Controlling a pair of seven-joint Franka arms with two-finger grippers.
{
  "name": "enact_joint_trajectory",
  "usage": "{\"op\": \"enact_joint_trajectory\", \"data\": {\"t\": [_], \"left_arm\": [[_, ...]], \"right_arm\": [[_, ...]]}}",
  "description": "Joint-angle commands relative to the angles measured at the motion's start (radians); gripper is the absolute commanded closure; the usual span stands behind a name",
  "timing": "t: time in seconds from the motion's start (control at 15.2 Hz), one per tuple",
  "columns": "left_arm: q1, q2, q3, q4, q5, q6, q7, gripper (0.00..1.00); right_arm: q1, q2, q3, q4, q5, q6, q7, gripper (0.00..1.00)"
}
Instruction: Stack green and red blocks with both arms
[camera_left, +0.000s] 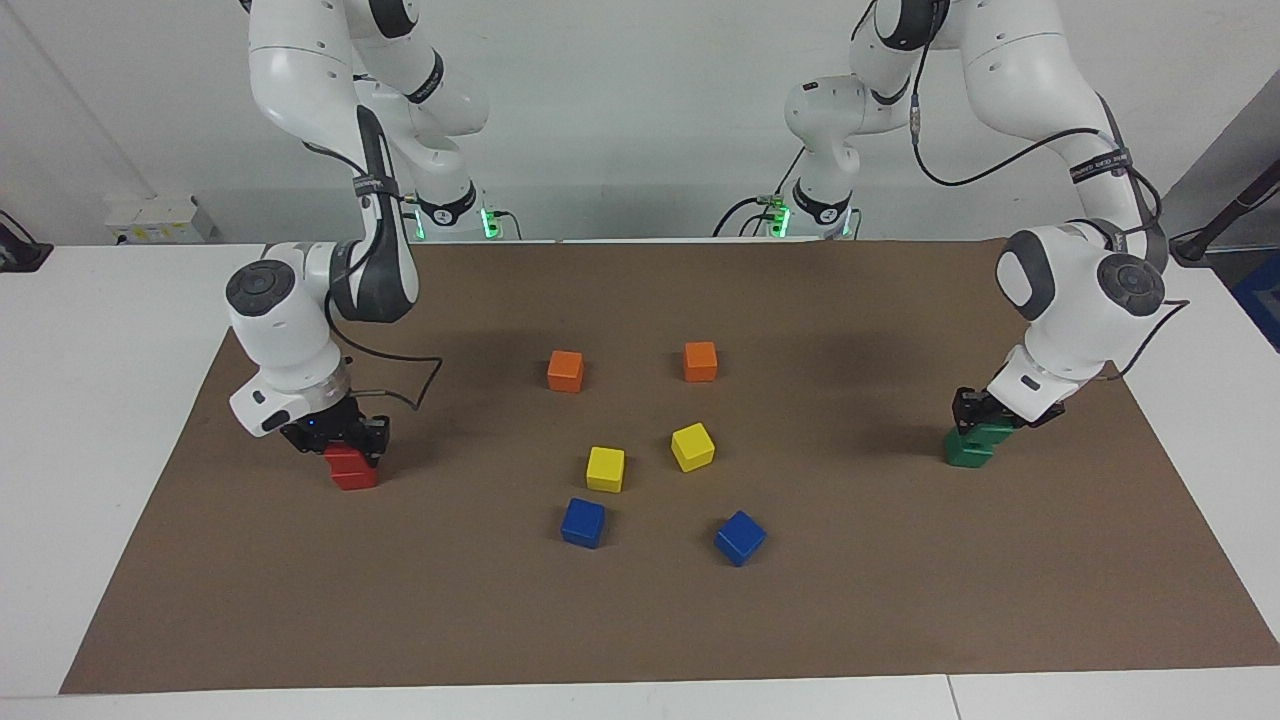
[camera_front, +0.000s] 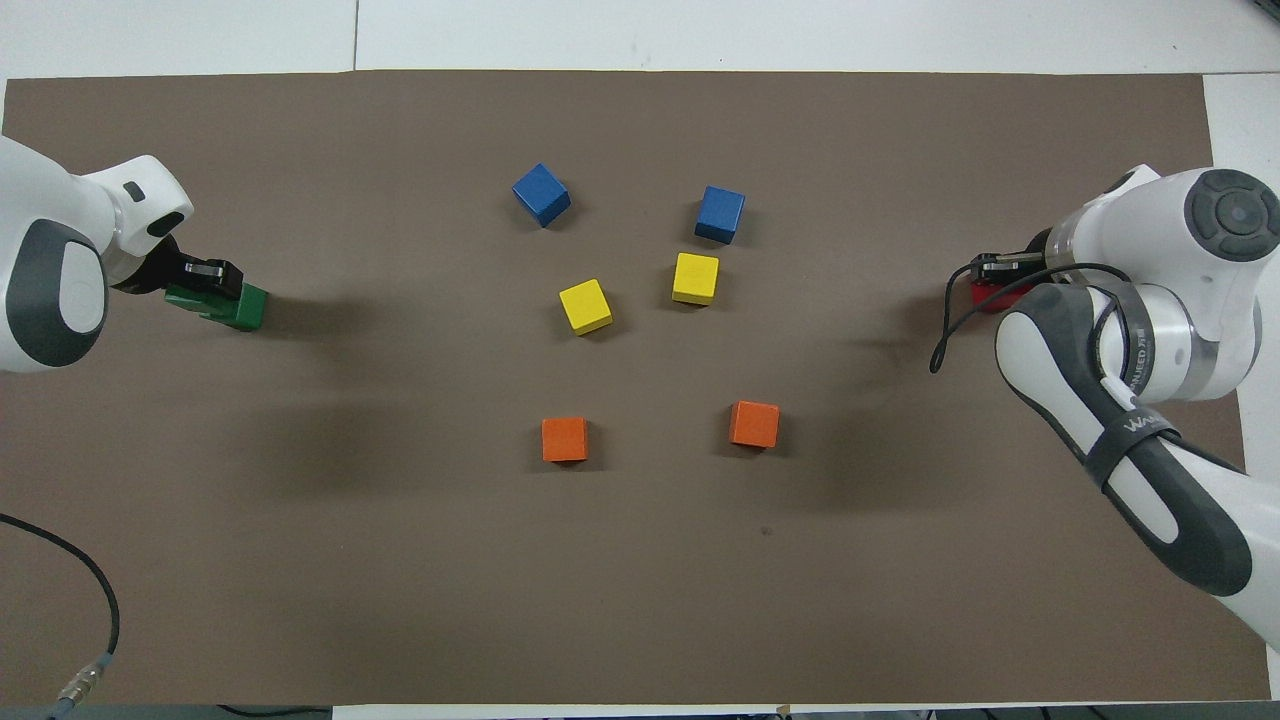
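The white tabletop (camera_left: 100, 420) carries a wide brown mat (camera_left: 640, 620) on which everything sits. The left arm (camera_left: 1080, 290) reaches down at its own end of the mat, and the right arm (camera_left: 290, 320) does the same at its end. The left pincer (camera_left: 978, 412) is closed on the upper green block (camera_left: 990, 432), which rests on the lower green block (camera_left: 968, 452), a little askew, so the two make a stack of two; from overhead the green stack (camera_front: 225, 305) shows just under the left pincer (camera_front: 205, 275). The right pincer (camera_left: 338, 437) grips the upper red block (camera_left: 345, 458), which sits on the lower red block (camera_left: 355, 477); overhead, only a sliver of the red stack (camera_front: 985, 297) shows past the right arm's wrist. Between the two stacks, in the middle of the mat, lie six loose cubes, well apart from both pincers: two orange cubes (camera_left: 565, 370) (camera_left: 700, 361) nearest the robots, two yellow cubes (camera_left: 605, 468) (camera_left: 692, 446) next, and two blue cubes (camera_left: 582, 522) (camera_left: 740, 537) farthest from them.
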Motion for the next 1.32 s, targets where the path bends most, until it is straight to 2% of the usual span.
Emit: {"op": "enact_joint_trajectory", "data": {"t": [0.0, 0.26, 0.33, 0.4, 0.53, 0.66, 0.73, 0.92, 0.99, 1.05, 1.25], "left_arm": [[0.014, -0.001, -0.007, -0.008, -0.005, 0.026, 0.021, 1.0], [0.016, 0.0, -0.007, -0.013, -0.005, 0.028, 0.021, 1.0], [0.017, -0.001, -0.007, -0.022, -0.005, 0.033, 0.021, 1.0], [0.017, -0.001, -0.007, -0.03, -0.005, 0.04, 0.023, 1.0], [0.019, -0.001, -0.007, -0.034, -0.005, 0.051, 0.023, 1.0], [0.019, -0.003, -0.007, -0.05, -0.005, 0.068, 0.021, 0.91], [0.017, -0.004, -0.007, -0.062, -0.005, 0.082, 0.021, 0.78], [0.02, -0.006, -0.007, -0.068, -0.005, 0.094, 0.021, 0.64], [0.026, -0.004, -0.007, -0.07, -0.005, 0.099, 0.02, 0.44], [0.028, -0.004, -0.007, -0.073, -0.005, 0.112, 0.02, 0.0], [0.03, -0.009, -0.007, -0.094, -0.005, 0.14, 0.021, 0.0]], "right_arm": [[-0.024, -0.006, 0.017, -0.032, -0.006, 0.031, -0.026, 1.0], [-0.027, -0.006, 0.017, -0.03, -0.003, 0.032, -0.026, 1.0], [-0.028, -0.006, 0.017, -0.03, -0.003, 0.032, -0.025, 0.42], [-0.027, -0.005, 0.017, -0.027, -0.003, 0.032, -0.023, 0.0], [-0.025, -0.003, 0.017, -0.022, -0.003, 0.032, -0.02, 0.0], [-0.024, -0.003, 0.017, -0.021, -0.003, 0.031, -0.015, 0.0], [-0.022, -0.003, 0.017, -0.018, -0.003, 0.031, -0.015, 0.0], [-0.011, -0.021, 0.017, 0.027, -0.003, -0.035, -0.015, 0.0], [-0.011, -0.041, 0.017, 0.046, -0.003, -0.078, -0.018, 0.0], [-0.01, -0.064, 0.017, 0.068, -0.003, -0.13, -0.017, 0.0], [0.016, -0.171, 0.018, 0.164, -0.003, -0.36, -0.017, 0.0]]}}
